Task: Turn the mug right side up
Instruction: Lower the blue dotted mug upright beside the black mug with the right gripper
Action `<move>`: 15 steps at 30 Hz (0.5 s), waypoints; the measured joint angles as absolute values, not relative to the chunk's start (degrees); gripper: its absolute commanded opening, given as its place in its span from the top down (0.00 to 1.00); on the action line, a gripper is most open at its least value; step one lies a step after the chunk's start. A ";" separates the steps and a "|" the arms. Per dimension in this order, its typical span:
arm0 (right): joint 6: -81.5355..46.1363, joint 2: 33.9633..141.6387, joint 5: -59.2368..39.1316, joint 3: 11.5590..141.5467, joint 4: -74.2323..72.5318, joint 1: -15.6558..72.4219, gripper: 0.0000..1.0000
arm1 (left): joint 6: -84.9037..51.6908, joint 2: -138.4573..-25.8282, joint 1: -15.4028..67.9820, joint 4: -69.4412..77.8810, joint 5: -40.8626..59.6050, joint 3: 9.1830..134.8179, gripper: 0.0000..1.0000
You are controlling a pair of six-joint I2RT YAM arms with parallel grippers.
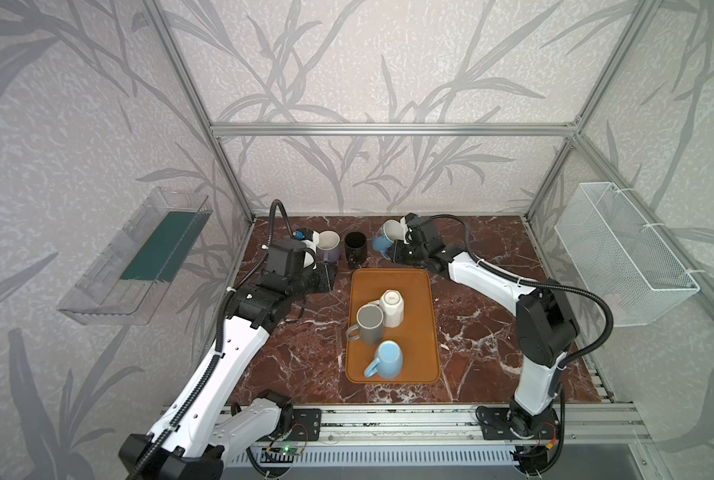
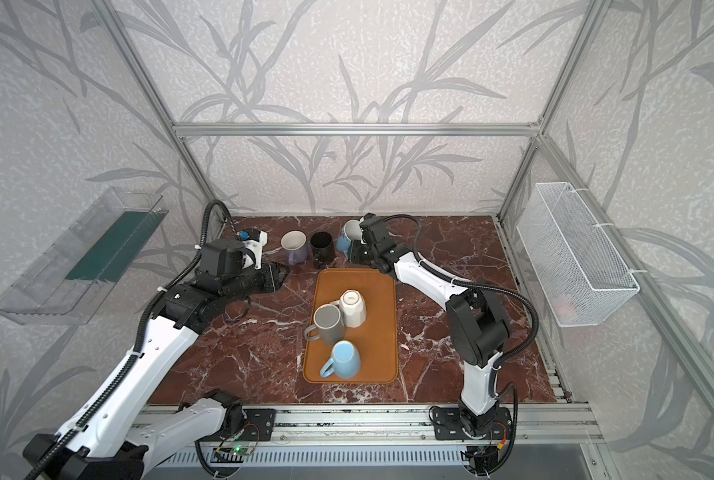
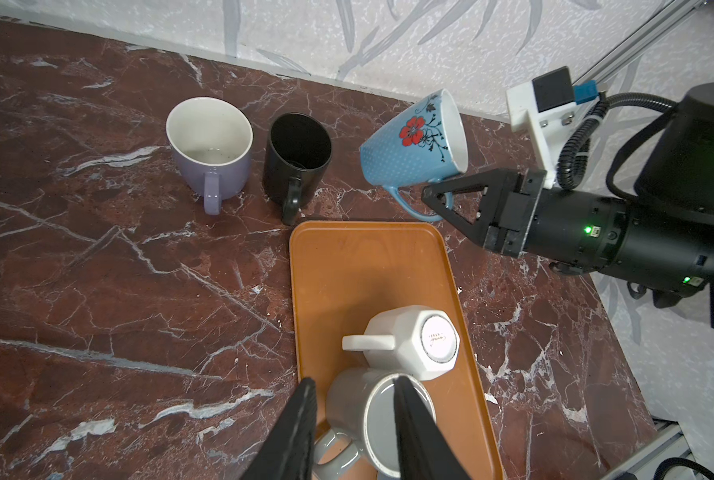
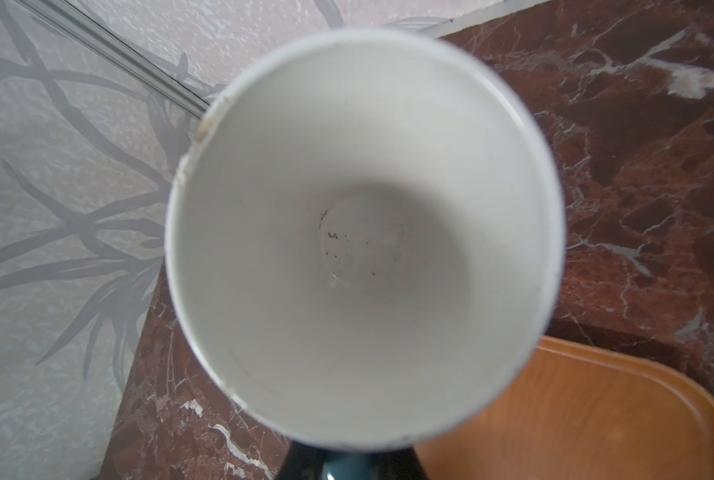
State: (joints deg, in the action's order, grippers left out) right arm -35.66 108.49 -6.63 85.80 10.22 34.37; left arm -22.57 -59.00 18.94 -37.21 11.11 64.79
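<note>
Fingers (image 3: 471,189) of your right gripper (image 3: 435,198) clamp the blue flowered mug (image 3: 409,145) by its handle; it's tilted at the table's (image 1: 492,332) far edge, right of the black mug (image 3: 297,158). Your left gripper (image 3: 354,380) stands parted, empty, by the tray (image 3: 347,270)

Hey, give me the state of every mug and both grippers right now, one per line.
purple mug: upright, on table
black mug: upright, on table
blue floral mug: tilted, held by its handle
white faceted mug: upside down, on tray
grey mug: upside down, on tray
light blue mug: upside down, on tray
left gripper: open, empty
right gripper: shut on blue floral mug
</note>
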 measured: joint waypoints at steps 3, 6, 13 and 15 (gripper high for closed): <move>-34.37 110.02 -4.82 88.66 13.43 35.03 1.00 | -22.57 -58.17 18.90 -37.78 11.62 64.79 0.65; -33.21 112.31 -3.22 92.66 16.38 35.55 1.00 | -22.55 -57.14 18.81 -38.33 12.05 64.79 0.65; -31.14 117.67 0.60 100.86 23.03 36.56 1.00 | -22.55 -55.86 18.61 -39.16 12.34 64.79 0.65; -30.87 118.61 1.50 102.24 24.62 36.73 1.00 | -22.50 -55.70 18.61 -39.27 12.38 64.79 0.65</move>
State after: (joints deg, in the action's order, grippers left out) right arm -30.87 118.61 1.50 102.24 24.62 36.73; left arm -22.50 -55.70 18.61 -39.27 12.38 64.79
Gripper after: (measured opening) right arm 0.171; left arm 0.351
